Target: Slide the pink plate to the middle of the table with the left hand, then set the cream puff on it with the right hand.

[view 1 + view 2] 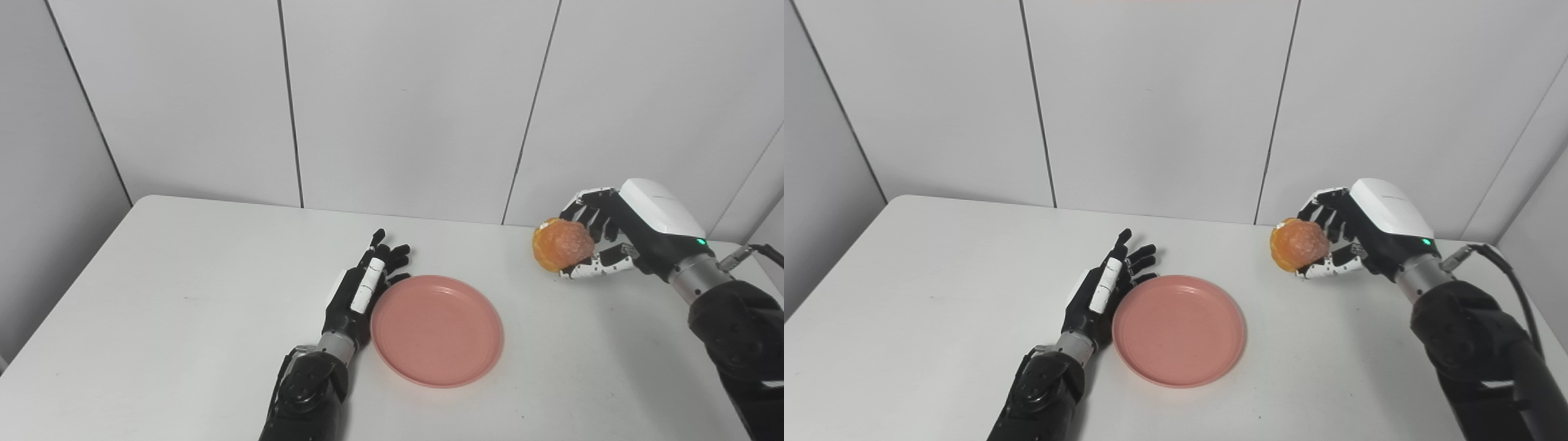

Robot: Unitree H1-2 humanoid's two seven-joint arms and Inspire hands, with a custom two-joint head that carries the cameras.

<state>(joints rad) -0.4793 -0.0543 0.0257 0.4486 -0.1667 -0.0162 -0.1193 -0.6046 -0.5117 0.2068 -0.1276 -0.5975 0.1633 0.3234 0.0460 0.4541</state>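
- The right hand [612, 236] is raised above the table [153, 294] toward its far right side, at about 2 o'clock from the plate, with fingers above and thumb below clamped on the cream puff.
- The cream puff [562, 244] is a rough golden-orange ball. It sticks out of the hand's left side and is clear of the tabletop, with a faint shadow beneath it.
- The right forearm runs from the wrist down to the lower right edge of the view, and a small green light shows on the back of the hand near the wrist.
- The left hand [361, 291] lies on the table with its fingers straight and slightly spread, pointing toward the far wall. It holds nothing.
- The inner side of the left hand lies against the rim of the plate on the plate's 9 to 10 o'clock side, and the fingertips reach past the rim at about 11 o'clock.
- The pink plate [392, 346] sits flat near the middle of the table, a little toward the near edge. It is round and shallow with a raised rim, and nothing lies in it.
- The cream puff and the plate are well apart, with bare white tabletop between them.
- Pale wall panels [398, 104] with dark seams stand behind the table at 12 o'clock.
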